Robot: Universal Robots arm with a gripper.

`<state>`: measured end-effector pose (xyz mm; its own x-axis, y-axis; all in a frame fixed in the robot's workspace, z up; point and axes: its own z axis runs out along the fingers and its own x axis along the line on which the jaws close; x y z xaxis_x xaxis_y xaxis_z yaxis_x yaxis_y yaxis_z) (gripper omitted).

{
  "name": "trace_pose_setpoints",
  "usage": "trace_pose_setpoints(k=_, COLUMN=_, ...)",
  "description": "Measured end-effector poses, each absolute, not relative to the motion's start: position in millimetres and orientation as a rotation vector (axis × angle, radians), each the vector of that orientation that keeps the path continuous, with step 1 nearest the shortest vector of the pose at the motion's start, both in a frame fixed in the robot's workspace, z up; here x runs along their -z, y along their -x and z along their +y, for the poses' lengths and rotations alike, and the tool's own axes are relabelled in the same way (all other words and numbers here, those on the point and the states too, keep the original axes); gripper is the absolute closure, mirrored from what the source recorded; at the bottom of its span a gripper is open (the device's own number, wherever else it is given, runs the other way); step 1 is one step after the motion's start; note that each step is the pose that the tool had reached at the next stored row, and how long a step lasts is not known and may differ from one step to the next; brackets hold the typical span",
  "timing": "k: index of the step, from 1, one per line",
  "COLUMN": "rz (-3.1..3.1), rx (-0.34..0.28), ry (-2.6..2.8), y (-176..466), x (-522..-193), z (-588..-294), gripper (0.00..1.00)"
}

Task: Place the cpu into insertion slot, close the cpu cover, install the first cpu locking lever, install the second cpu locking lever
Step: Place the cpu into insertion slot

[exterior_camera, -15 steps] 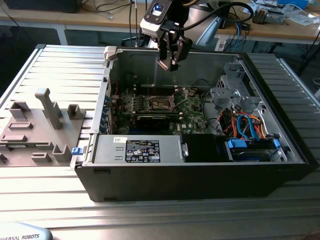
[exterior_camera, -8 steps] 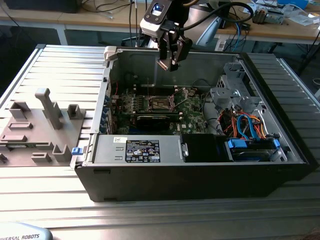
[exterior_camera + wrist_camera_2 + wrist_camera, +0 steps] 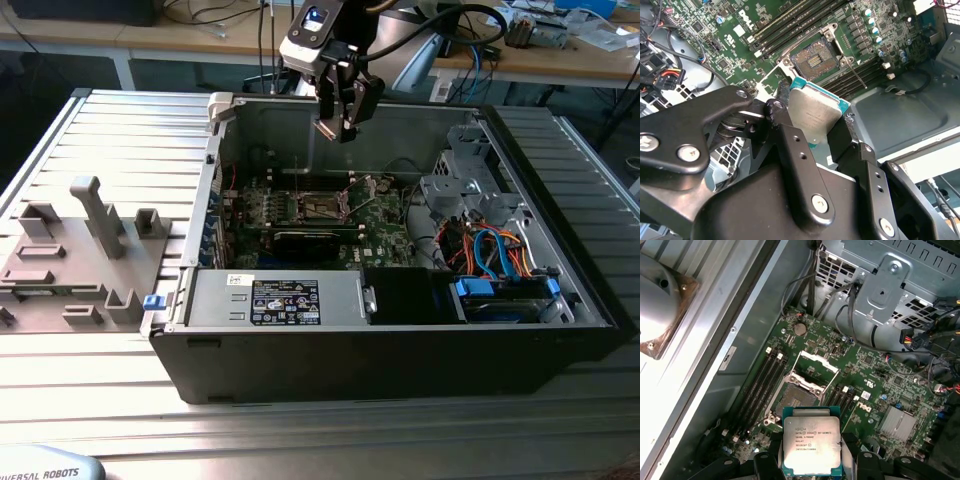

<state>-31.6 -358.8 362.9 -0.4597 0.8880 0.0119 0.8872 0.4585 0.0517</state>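
- Fingers (image 3: 792, 145) pinched on two opposite edges of the cpu (image 3: 815, 112), its metal top up and left bare. Gripped by the rim, most likely, so that the underside contacts go untouched.
- Black gripper (image 3: 340, 125) hanging above the open computer case (image 3: 400, 350), the cpu well apart from the board below. Leaves room, by the look of it, to line up over the socket.
- Bare, dark insertion slot (image 3: 797, 397) with nothing seated in it, set in the green motherboard (image 3: 875, 370) between rows of black memory slots (image 3: 760, 385).
- Raised cpu cover (image 3: 818, 360), its window frame tipped up at one edge of the insertion slot. Has to stand open for a cpu to go in, so closing it and setting both levers is not yet done.
- First wrist view: looks over the printed top of the cpu towards the insertion slot and shows their edges clearly at an angle to each other, plus the lifted cover.
- Second wrist view: looks along the fingers, shows both of them on the teal rim of the cpu, the gold contacts in the socket, and a thin lever (image 3: 857, 75) swung out beside it.
- Exterior view: gives the height of the gripper over the case.
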Motion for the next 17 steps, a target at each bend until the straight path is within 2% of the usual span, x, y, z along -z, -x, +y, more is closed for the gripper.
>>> trace_pose_setpoints(k=17, rz=2.662, rx=-0.079, ry=-1.634, y=31.6, x=-362.9, z=-358.8, gripper=0.46)
